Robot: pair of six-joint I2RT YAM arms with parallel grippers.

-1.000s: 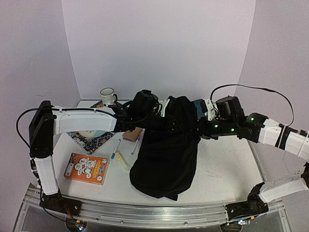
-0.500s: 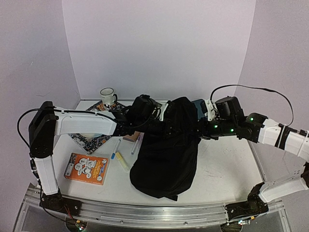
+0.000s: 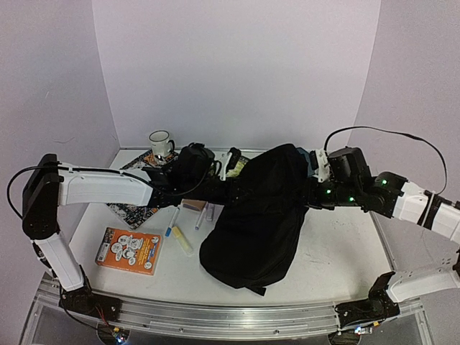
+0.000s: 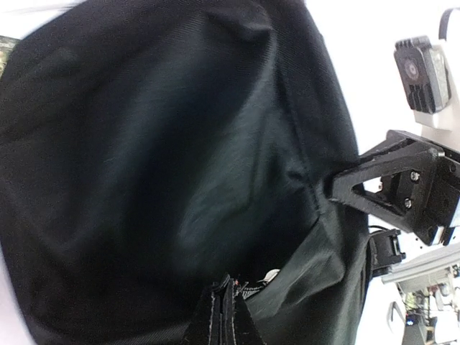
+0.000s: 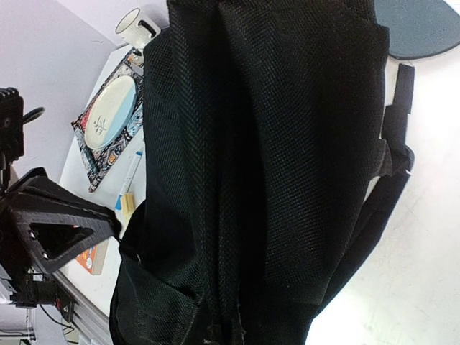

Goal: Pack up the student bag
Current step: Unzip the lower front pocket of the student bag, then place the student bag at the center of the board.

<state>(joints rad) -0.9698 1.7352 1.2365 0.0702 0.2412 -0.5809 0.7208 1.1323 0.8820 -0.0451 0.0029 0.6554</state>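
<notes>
Holding the student bag (image 3: pixel 251 215) up by its top over the middle of the desk (image 3: pixel 338 251), lower end slumped on the surface. Gripping the left rim with the left pincer (image 4: pixel 224 320), closed tight on a fold of black fabric. Gripping the right rim with the right pincer (image 4: pixel 341 190), likewise pinched together on the cloth. Looking from the left wrist into the dark open mouth.

Left of the bag: pens (image 3: pixel 172 221), a yellow highlighter (image 3: pixel 182 238), an orange box (image 3: pixel 129 250), a plate (image 5: pixel 108 118) on a patterned mat (image 3: pixel 133 212), a white mug (image 3: pixel 159 141) at the back. Near the bag's far right corner, a teal pad (image 5: pixel 424 25).
</notes>
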